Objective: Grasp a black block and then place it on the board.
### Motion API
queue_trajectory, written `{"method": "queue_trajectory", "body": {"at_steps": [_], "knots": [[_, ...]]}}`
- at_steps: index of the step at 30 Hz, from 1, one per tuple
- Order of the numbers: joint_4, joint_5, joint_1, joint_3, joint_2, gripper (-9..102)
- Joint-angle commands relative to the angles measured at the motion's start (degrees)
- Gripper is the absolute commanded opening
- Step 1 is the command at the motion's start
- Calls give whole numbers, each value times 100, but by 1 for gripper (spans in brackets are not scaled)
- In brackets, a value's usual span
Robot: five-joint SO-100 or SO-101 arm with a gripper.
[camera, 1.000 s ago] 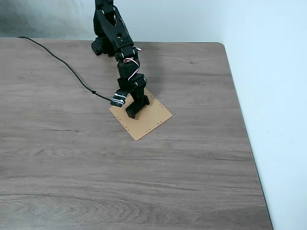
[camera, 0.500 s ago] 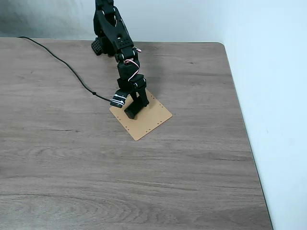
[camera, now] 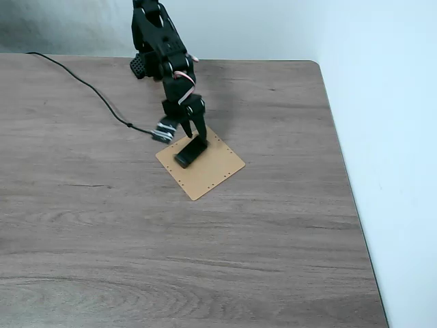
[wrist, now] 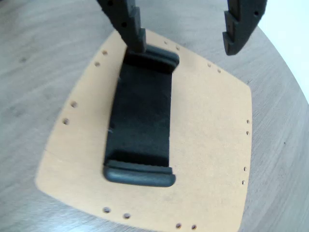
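Note:
The black block lies flat on the tan board, its raised tabs at the near and far ends. In the fixed view the black block rests on the board's left half. My gripper hangs open just above the block's far end, holding nothing. One of its fingers is over the far tab and the other sits apart to the right. In the fixed view the gripper is lifted clear of the block.
The board lies on a grey-brown wood-grain table. A black cable runs across the table's left rear to the arm. The arm's base stands at the back edge. A white wall borders the table's right edge.
The gripper has opened and risen off the block, drawing back toward the arm's base. The block stays lying on the board.

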Motion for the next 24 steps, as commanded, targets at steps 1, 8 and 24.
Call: {"method": "queue_trajectory", "body": {"at_steps": [1, 8, 24], "knots": [[290, -105, 62, -114, 642, 21], [-176, 492, 316, 782, 1459, 0], [-791, 2953, 1222, 3876, 4948, 0]]}}
